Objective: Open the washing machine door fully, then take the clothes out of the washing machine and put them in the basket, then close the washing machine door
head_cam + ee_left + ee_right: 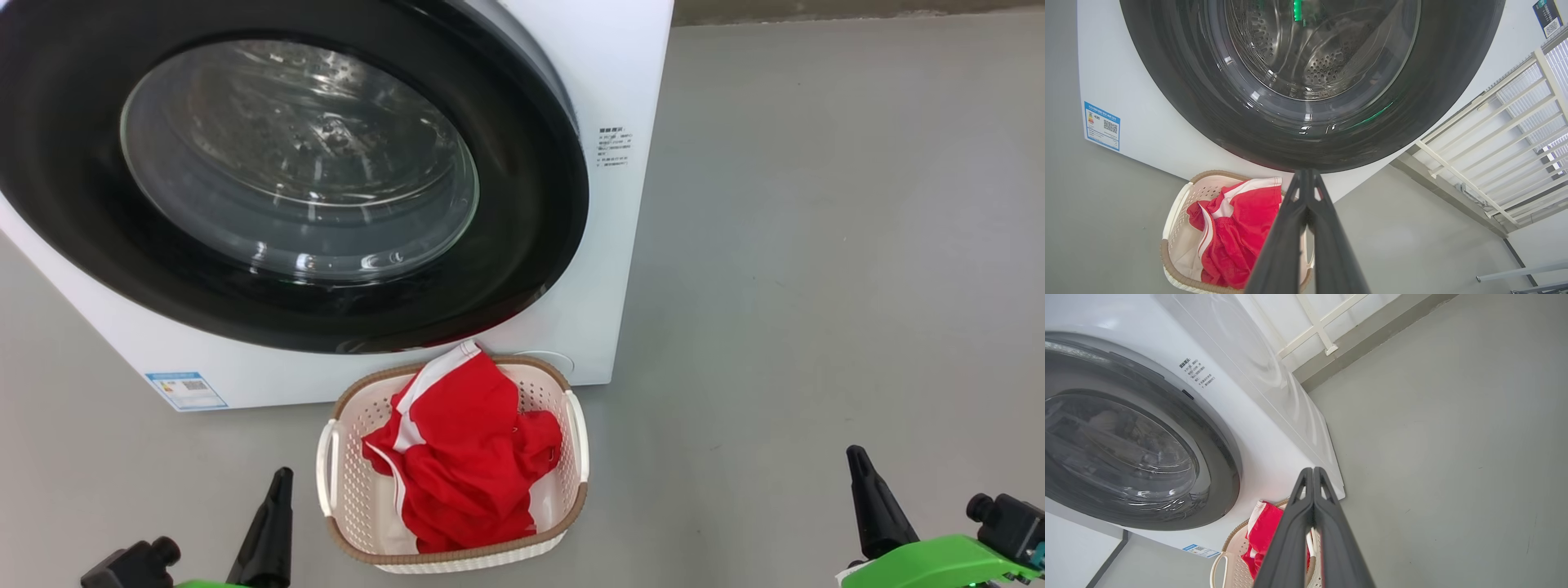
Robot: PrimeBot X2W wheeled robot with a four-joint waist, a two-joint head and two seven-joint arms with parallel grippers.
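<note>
The washing machine door [310,163] with its glossy black rim and bulging glass lies flush against the white washing machine [620,73]; through the glass [1310,49] I see the steel drum. The red clothes [465,453] with white stripe trim lie heaped in the cream basket [347,457] on the floor before the washer. My left gripper [282,478] is low at the basket's left, shut and holding nothing [1306,175]. My right gripper [857,457] is far to the basket's right, shut and holding nothing [1312,471].
Grey floor [816,245] spreads wide to the right of the washer. A blue label [186,390] sits on the washer's lower front. A white railing [1506,134] and a low wall ledge [1372,339] stand behind the machine.
</note>
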